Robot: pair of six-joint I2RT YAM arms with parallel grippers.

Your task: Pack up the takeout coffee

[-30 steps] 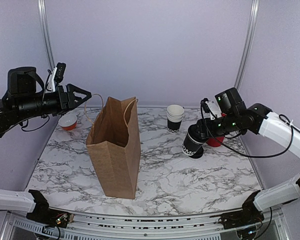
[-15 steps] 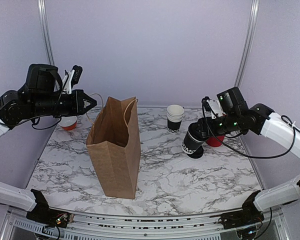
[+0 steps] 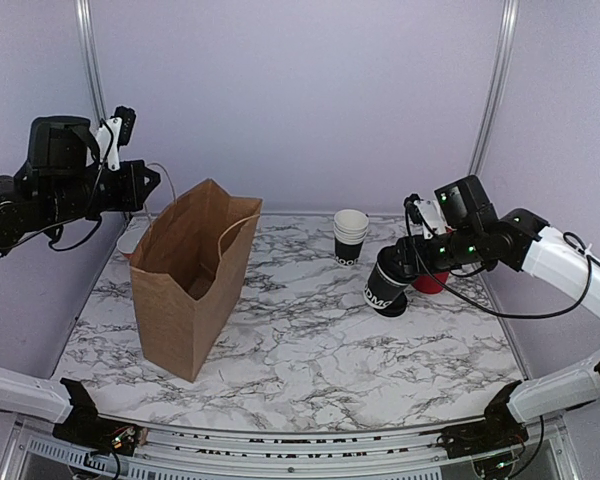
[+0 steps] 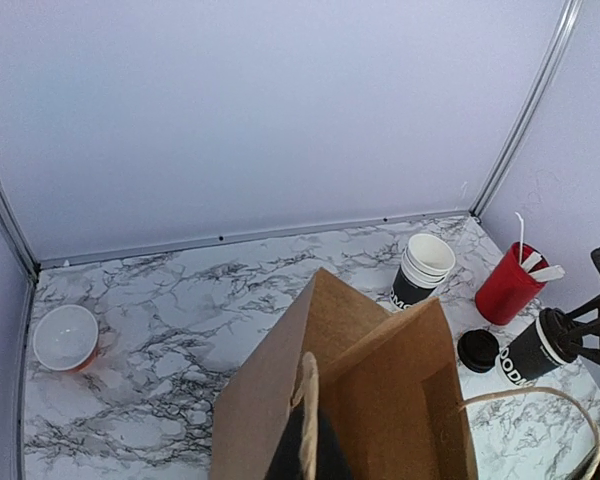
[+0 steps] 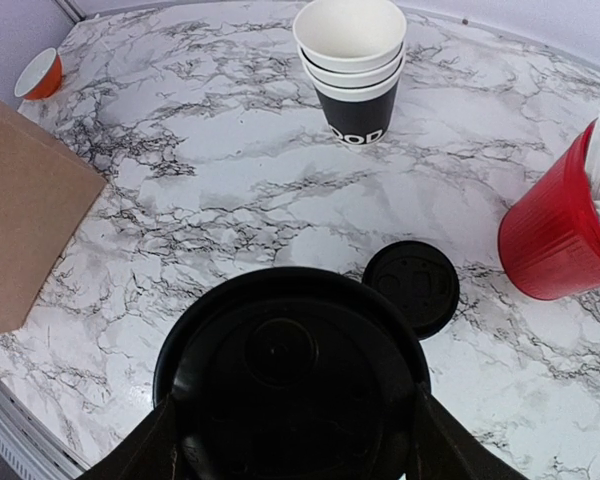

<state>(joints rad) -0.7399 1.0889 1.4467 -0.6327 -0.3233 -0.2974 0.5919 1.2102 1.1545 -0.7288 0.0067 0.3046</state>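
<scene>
Tugged leftward and tipped, the bag (image 3: 185, 290) now leans from the left gripper (image 3: 140, 188), seemingly clamped on its handle (image 4: 307, 400). Well to its right, the right gripper (image 3: 405, 262) clasps the lidded coffee (image 3: 385, 290) aloft; dropping it in remains.

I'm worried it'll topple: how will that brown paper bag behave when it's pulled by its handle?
Probably light and floppy: the paper bag leans where its handle is pulled. Likely tippy too, being tall, narrow-based and open, nothing visible inside.
</scene>
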